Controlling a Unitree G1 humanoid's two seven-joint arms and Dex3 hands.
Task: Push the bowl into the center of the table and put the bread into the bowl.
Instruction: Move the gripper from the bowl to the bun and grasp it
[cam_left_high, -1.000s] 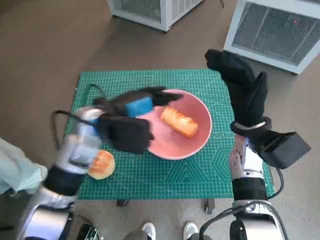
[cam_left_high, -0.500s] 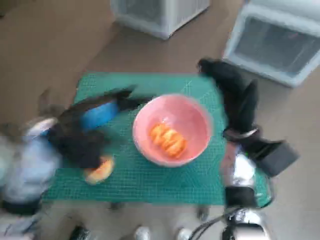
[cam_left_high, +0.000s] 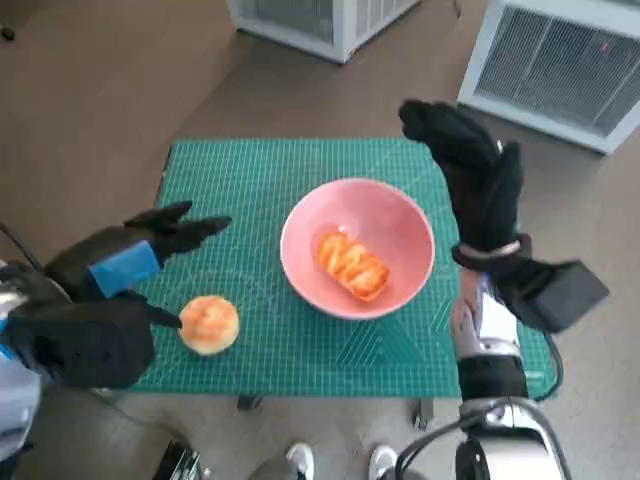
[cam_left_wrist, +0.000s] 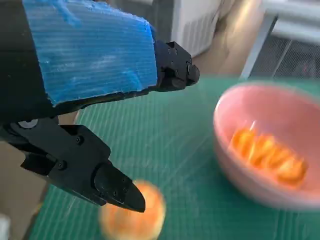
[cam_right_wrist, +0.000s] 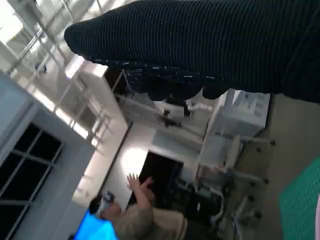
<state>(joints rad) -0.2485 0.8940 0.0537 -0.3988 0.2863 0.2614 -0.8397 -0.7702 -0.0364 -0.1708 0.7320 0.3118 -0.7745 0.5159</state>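
Pink bowl (cam_left_high: 358, 249): near the middle of the green mat (cam_left_high: 260, 180) covering the desk, upright, apart from both hands. Shown also in the left wrist view (cam_left_wrist: 260, 165), blurred.

Bread, long orange-glazed piece (cam_left_high: 352, 265): lying inside the bowl, on its bottom.

Bread, round bun (cam_left_high: 209, 324): on the mat near the front left part of the desk, well apart from the bowl, just beside the left robot hand's lower fingertip.

Left robot hand (cam_left_high: 130, 262): black, blue tape on its back, over the mat's left edge; fingers spread apart, nothing held. In the left wrist view (cam_left_wrist: 95, 120), fingers parted above the bun (cam_left_wrist: 132, 217).

Right robot hand (cam_left_high: 470, 175): black glove, raised by the desk's right edge beside the bowl, not touching it; fingers extended, nothing held.

White ventilated units (cam_left_high: 560, 60): on the floor beyond the desk.

Person (cam_right_wrist: 142, 212): seen in the right wrist view, one hand raised.
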